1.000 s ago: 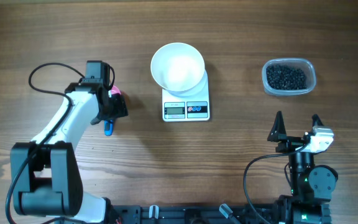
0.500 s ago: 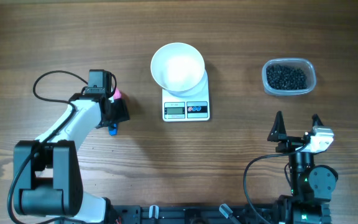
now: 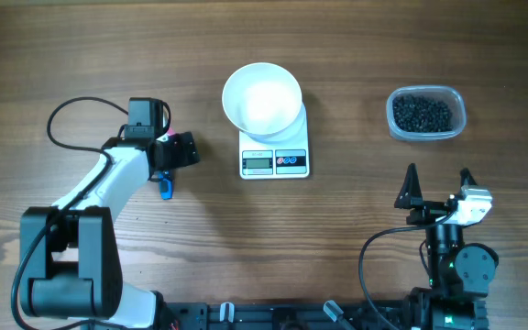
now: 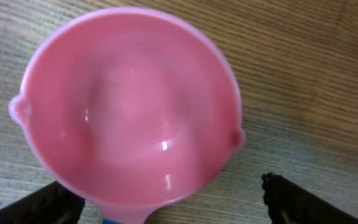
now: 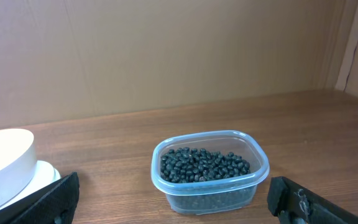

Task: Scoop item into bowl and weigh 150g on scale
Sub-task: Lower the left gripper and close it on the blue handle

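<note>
The white bowl point(image 3: 261, 96) sits on the scale point(image 3: 274, 161) at the middle of the worktop point(image 3: 356, 55), toward its far edge, and the black beans point(image 3: 421, 113) lie in a clear tub point(image 3: 459, 103) toward the far right corner. Near the left edge, the left claw point(image 4: 169, 202) is spread on either side of a pink scoop point(image 4: 129, 106) lying on the wood, not pinching it. The right claw point(image 3: 438, 186) is spread wide near the front right corner, holding nothing.
</note>
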